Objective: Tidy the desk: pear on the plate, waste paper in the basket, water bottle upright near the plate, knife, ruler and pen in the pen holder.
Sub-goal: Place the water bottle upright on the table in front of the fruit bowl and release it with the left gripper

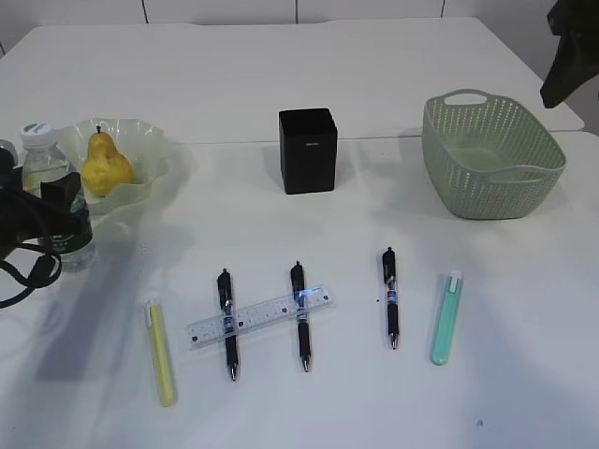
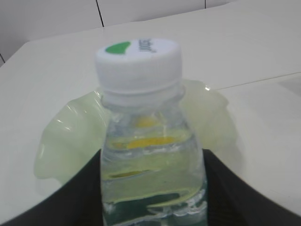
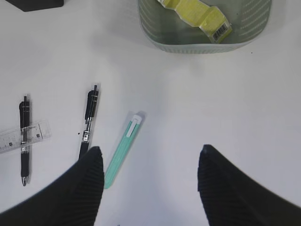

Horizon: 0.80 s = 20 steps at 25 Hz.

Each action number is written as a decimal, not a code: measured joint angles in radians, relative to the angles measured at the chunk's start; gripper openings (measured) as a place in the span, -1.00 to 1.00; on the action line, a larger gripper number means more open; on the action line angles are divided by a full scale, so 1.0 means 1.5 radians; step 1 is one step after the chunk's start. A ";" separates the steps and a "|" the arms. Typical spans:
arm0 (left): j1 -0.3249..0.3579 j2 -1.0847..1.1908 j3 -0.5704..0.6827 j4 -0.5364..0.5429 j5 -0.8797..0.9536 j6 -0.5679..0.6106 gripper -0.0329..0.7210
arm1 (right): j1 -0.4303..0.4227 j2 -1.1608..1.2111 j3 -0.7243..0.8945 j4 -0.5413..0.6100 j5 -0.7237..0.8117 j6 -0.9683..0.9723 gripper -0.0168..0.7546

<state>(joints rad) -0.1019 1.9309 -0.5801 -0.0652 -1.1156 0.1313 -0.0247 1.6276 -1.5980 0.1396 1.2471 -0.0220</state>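
My left gripper is shut on the water bottle, which stands upright right beside the plate. In the left wrist view both fingers press the sides of the water bottle, with the plate behind it. The pear sits on the plate. The ruler lies across two pens; a third pen lies to the right. The pen holder stands mid-table. My right gripper hangs open above bare table, near a teal knife. Waste paper lies in the basket.
A yellow knife lies at the front left and the teal knife at the front right. The basket stands at the back right, with my right arm above it at the frame edge.
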 joint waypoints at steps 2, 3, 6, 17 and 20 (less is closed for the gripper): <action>0.000 0.005 0.000 0.000 -0.007 0.000 0.08 | 0.000 0.000 0.000 0.000 0.000 -0.001 0.33; 0.000 0.006 0.000 0.000 -0.008 0.000 0.08 | 0.000 0.000 0.000 0.000 0.000 -0.001 0.33; 0.000 0.006 0.000 0.002 -0.010 0.000 0.08 | 0.000 0.000 0.000 0.000 0.000 -0.004 0.33; 0.000 0.006 0.000 0.003 -0.010 0.000 0.08 | 0.000 0.000 0.000 0.000 0.000 -0.005 0.33; 0.000 0.006 -0.002 0.003 -0.010 0.000 0.08 | 0.000 0.000 0.000 0.000 0.000 -0.005 0.33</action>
<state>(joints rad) -0.1019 1.9403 -0.5824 -0.0605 -1.1304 0.1313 -0.0247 1.6276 -1.5980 0.1396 1.2471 -0.0298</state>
